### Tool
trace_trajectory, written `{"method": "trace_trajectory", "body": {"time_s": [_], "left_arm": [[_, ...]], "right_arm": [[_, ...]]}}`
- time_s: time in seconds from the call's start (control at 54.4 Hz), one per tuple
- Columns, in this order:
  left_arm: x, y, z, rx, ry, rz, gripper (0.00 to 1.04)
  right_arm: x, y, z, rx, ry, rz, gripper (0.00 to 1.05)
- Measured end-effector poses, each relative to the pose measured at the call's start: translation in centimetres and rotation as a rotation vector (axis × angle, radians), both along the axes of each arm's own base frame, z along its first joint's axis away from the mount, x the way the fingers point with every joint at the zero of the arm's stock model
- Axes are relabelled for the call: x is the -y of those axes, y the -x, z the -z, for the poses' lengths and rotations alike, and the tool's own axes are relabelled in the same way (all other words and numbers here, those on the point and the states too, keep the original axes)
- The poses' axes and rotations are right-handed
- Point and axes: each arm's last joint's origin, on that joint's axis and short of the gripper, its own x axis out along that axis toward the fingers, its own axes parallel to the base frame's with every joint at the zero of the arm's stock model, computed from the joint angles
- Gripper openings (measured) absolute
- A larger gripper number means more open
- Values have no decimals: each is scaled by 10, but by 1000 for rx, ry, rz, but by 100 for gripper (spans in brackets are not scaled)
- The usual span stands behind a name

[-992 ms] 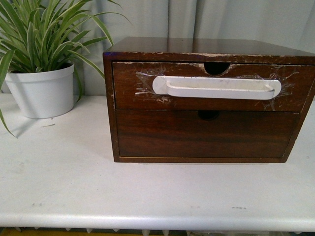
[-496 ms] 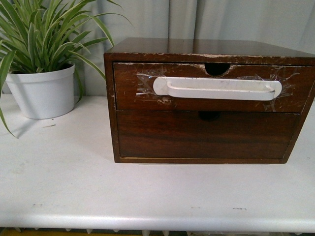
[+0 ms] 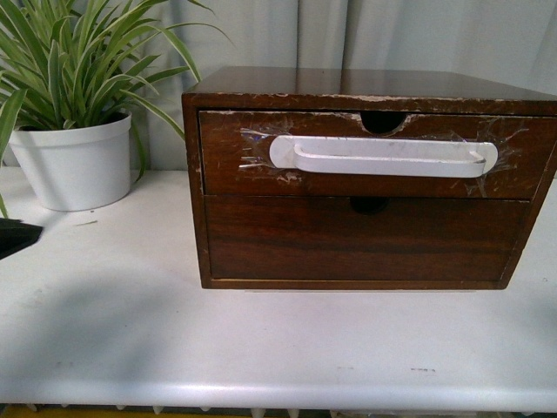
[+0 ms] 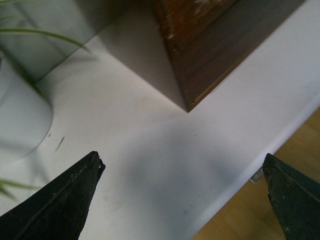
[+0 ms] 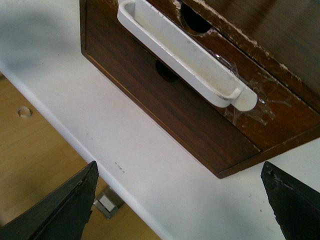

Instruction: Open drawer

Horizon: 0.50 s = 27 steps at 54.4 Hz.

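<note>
The drawer (image 3: 228,148) is the upper one in a dark wooden cabinet (image 3: 348,83). Its scuffed front carries a long white bar handle (image 3: 383,157) taped on, with a semicircular notch (image 3: 383,120) above it. It is shut. The handle also shows in the right wrist view (image 5: 185,55). My right gripper (image 5: 180,172) is open and empty, over the table's front edge below the handle's end. My left gripper (image 4: 182,165) is open and empty, over the table beside the cabinet's lower left corner (image 4: 189,107). One dark tip of it (image 3: 13,237) shows at the front view's left edge.
A plain lower drawer (image 3: 365,239) without a handle sits under the task drawer. A white pot (image 3: 74,161) with a striped green plant stands at the back left on the white table (image 3: 261,340). Grey curtains hang behind. Wooden floor (image 5: 35,150) lies past the table's edge.
A dark tip of my left gripper has come into the front view at the left edge, with a shadow on the table. The cabinet and drawer have not moved.
</note>
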Motion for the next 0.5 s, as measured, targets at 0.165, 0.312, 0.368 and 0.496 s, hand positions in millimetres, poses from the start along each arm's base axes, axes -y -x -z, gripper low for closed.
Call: {"method": "trace_trajectory", "body": {"time_s": [0.165, 0.312, 0.368, 0.496], "left_arm": [[27, -29, -28, -64, -72, 224, 99], [51, -42, -41, -105, -104, 366, 99], [61, -46, -44, -120, -120, 406, 99], [81, -54, -47, -140, -146, 484, 99]], "right_arm": [[-4, -29, -17, -37, 72, -87, 96], [-8, -44, -21, -77, 126, -139, 96], [-10, -48, -21, -93, 144, -160, 96], [-15, -55, -20, -128, 193, -217, 96]]}}
